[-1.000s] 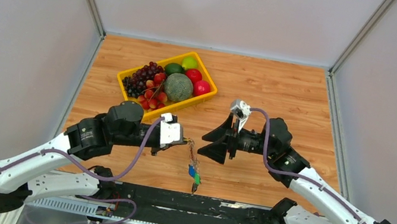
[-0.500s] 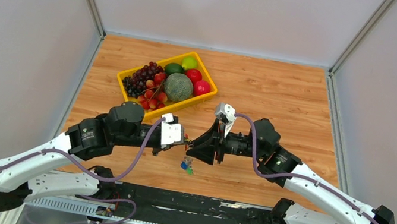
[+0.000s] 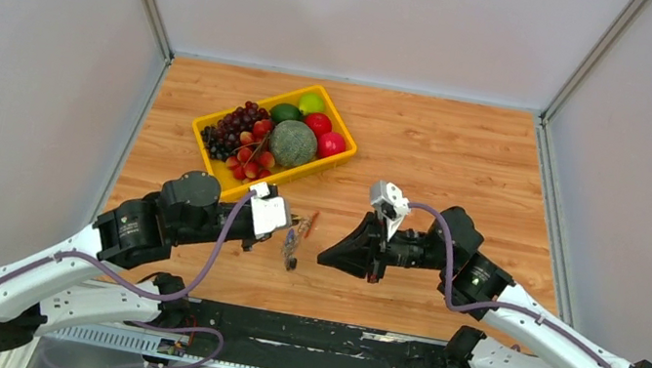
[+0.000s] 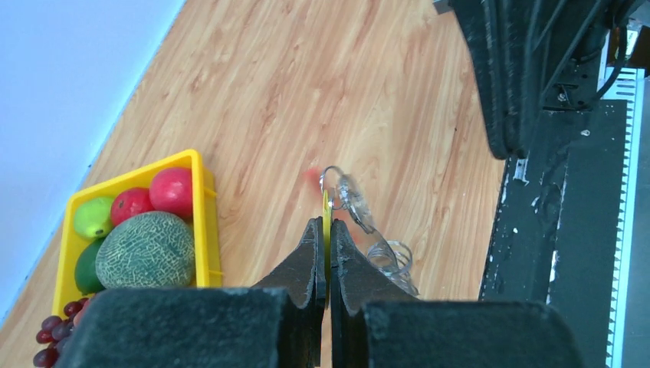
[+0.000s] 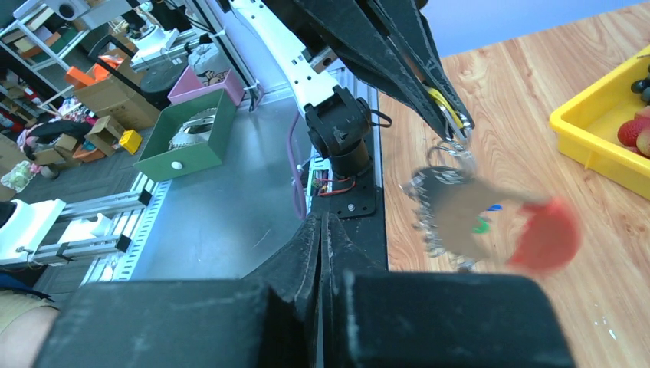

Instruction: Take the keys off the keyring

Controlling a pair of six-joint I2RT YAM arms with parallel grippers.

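Note:
My left gripper (image 3: 293, 225) (image 4: 325, 222) is shut on the thin yellow head of a key (image 4: 326, 205) (image 5: 444, 103). From it the keyring (image 3: 292, 250) (image 4: 359, 215) hangs in the air, a silvery bunch of rings, blurred by swinging. Its red oval tag (image 3: 311, 221) (image 5: 546, 234) is flung out to one side. Small blue (image 5: 494, 207) and green (image 5: 481, 226) key heads show within the blur. My right gripper (image 3: 322, 258) (image 5: 322, 218) is shut with nothing between its fingers. It sits a short way right of the bunch and does not touch it.
A yellow fruit tray (image 3: 343, 154) (image 4: 205, 218) holding a melon, grapes and apples stands just behind the left gripper. The black base rail (image 3: 318, 336) runs along the table's near edge, to one side of the hanging bunch in the wrist views.
My right gripper came in open to the hanging bunch, shut, and drew back right with nothing in it. The bunch now swings, and the left arm has shifted slightly left.

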